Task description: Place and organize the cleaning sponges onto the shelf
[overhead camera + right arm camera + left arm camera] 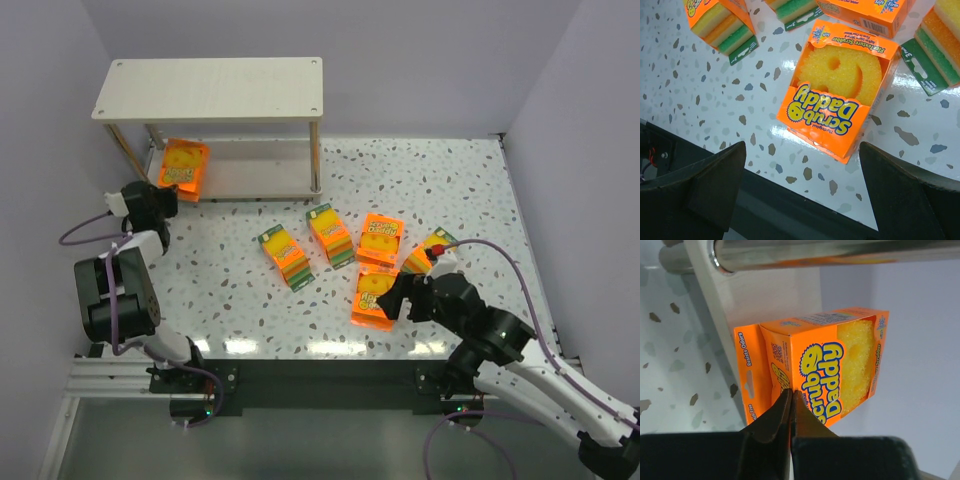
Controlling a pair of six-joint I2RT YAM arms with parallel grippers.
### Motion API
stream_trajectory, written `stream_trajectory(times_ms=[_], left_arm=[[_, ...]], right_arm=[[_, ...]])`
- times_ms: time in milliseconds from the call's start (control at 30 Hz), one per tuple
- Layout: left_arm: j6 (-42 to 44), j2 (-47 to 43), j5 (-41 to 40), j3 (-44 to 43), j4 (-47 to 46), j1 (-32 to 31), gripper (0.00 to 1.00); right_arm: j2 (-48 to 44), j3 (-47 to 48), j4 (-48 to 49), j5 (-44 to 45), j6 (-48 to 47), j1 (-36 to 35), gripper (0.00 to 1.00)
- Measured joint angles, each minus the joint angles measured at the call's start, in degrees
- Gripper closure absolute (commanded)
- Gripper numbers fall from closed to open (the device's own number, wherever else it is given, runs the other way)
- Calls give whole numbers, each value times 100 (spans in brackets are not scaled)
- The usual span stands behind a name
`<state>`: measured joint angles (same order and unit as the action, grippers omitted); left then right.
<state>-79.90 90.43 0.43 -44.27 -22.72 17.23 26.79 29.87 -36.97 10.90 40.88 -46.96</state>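
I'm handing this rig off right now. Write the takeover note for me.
Left hand: shut, tips at the shelved Scrub Daddy pack on the lower board of the shelf; pinching it or not, unclear.
Right hand: open, over the nearest Scrub Daddy pack on the table.
Done: one pack shelved.
Left: five on the table: that one, the second Scrub Daddy pack, three stacked-sponge packs.

Left pincer (791, 401) closed; right pincer (801, 150) spread wide.
Left arm (116, 292) is folded up at the elbow, wrist pointing away from its base, fingertips pressed together with no gap. Right arm (503, 338) lies low and angles inward toward the left. Its dark fingers (715, 186) stand far apart, one on each side of the wrist view, tilted downward.
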Motion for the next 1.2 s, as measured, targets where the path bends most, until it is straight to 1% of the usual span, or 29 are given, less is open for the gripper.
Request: stream_trajectory(times_ms=[300,567,900,933,967,1033,1067,1133,1167,1200], left_arm=[[-136,415,-223,-595,114,0,100],[-306,699,-356,-649,352,-39,100],[-378,966,-413,-944,352,-120,100],[-376,973,-411,-957,352,-125,98],[-374,975,-407,-964,352,-127,91],[-350,975,-398,-964,339,-127,83],[-345,975,-376,-957,306,-127,75],[-319,940,-332,-883,186,-129,65],[-295,890,-302,-793,103,-129,57],[-260,824,-269,-710,55,-131,52]], right_arm=[[175,-13,199,-131,-13,0,1],[173,-13,212,-149,-28,0,1],[170,-15,212,-168,-33,0,1],[170,-15,212,-168,-33,0,1],[170,-15,212,-168,-33,0,1],[170,-22,219,-170,-33,0,1],[170,-28,219,-170,-33,0,1],[170,-35,225,-173,-33,0,1],[170,-37,232,-179,-33,0,1],[170,-37,236,-195,-33,0,1]])
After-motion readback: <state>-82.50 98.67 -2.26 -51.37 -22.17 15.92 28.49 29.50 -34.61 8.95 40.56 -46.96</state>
